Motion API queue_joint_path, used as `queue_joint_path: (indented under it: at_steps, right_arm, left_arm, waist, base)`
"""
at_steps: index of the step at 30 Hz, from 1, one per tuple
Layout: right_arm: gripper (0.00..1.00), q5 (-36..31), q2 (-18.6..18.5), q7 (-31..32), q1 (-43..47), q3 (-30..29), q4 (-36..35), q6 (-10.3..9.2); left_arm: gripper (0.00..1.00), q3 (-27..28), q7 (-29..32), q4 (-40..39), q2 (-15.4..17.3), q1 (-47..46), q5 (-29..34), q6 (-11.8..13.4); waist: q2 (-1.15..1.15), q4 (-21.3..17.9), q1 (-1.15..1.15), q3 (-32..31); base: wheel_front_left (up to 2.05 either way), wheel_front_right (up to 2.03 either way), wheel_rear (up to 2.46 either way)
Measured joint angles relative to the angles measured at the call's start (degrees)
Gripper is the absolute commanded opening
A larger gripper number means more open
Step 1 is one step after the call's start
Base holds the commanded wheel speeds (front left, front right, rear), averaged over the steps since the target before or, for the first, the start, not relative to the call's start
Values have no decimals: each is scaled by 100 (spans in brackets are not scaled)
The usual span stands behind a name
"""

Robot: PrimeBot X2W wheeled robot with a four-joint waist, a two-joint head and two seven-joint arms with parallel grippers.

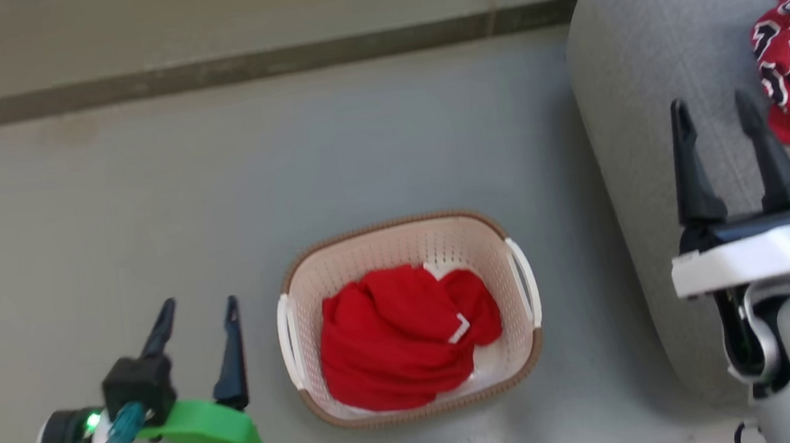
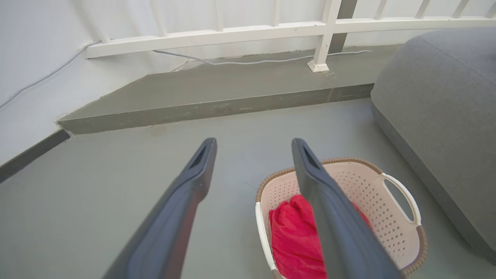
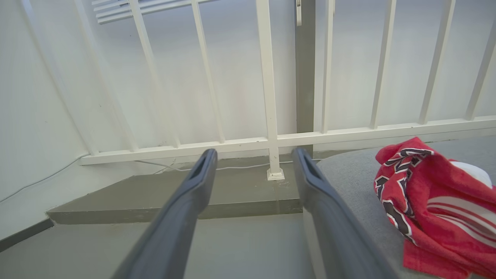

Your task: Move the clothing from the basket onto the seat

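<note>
Left gripper (image 1: 199, 303) and right gripper (image 1: 710, 100) stand spread, empty. Red clothing (image 1: 400, 338) could snag the basket (image 1: 383, 252) and tip it.

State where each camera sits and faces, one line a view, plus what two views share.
Head view: on the head, looking down at the basket and sofa; left gripper and right gripper show, both open.
Left wrist view: left wrist, facing over the basket toward the railing; own left gripper shows.
Right wrist view: right wrist, facing the railing, lettered garment at right; own right gripper shows.
Shared: both wrist views show railing and sofa.
</note>
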Motion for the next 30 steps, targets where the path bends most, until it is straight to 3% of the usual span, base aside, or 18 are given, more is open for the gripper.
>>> queue_joint_path:
  at_steps: [20,30]
  right_arm:
    - [100,-1,-83,49,-1339,-123,-397,-9]
    - [100,-1,-85,48,-2019,-66,-609,-9]
  left_arm:
    - [100,-1079,862,1412,-142,-2015,671,-789]
    - [100,-1479,1148,2124,-175,-2955,1060,-1040]
  waist:
    - [0,-96,1,1617]
    - [0,-232,1,2438]
  base:
    - [0,0,0]
    - [0,0,0]
